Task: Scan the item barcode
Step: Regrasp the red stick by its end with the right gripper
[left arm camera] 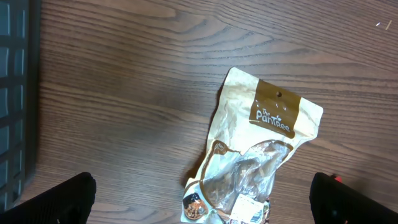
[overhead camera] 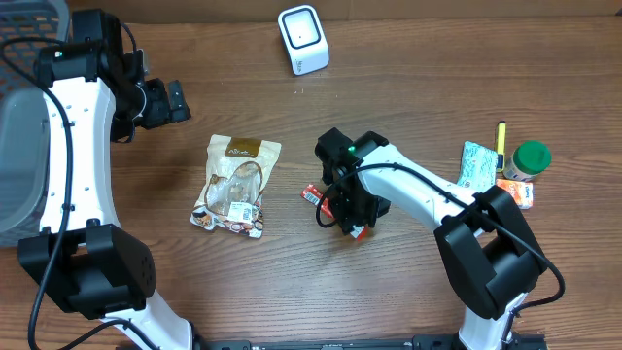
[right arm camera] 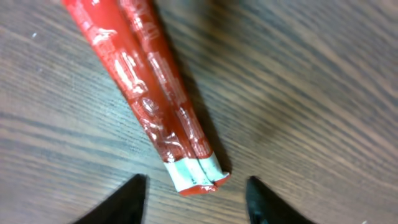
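**Red stick pack loose between the right fingertips, both grippers open**

Red stick pack [right arm camera: 155, 93], a twin tube with pale sealed ends, lies flat on the wooden table [right arm camera: 323, 93] right under the right gripper [right arm camera: 198, 202]. Its near end sits in the gap between the two dark fingertips [right arm camera: 134, 199]. Bare table shows on both sides of that end, so neither tip touches it. The jaws stand apart and grip nothing. The pack slants away from the tips, up and to the left in the wrist view. Print on the wrap is too blurred to read. From overhead the gripper body covers most of the pack, with only red bits poking out on either side.

White scanner [overhead camera: 303, 39] stands well apart from the right gripper, out ahead of it near the far table edge.

Left gripper [overhead camera: 175, 100] hangs above the table with its jaws spread wide and nothing between them. Below and ahead of it lies a tan snack pouch [left arm camera: 261, 162], flat on the table and clear of the fingers [left arm camera: 56, 199]. The pouch has a brown label at its far end and a clear window in the middle. It lies between the two grippers. A dark mesh basket [left arm camera: 12, 93] sits off the left gripper's outer side.

Off the right arm's outer side, well apart from its gripper, four things sit in a cluster:
- a green-capped bottle [overhead camera: 530, 160]
- a teal packet [overhead camera: 476, 165]
- a yellow pen [overhead camera: 501, 136]
- an orange pack [overhead camera: 517, 192]
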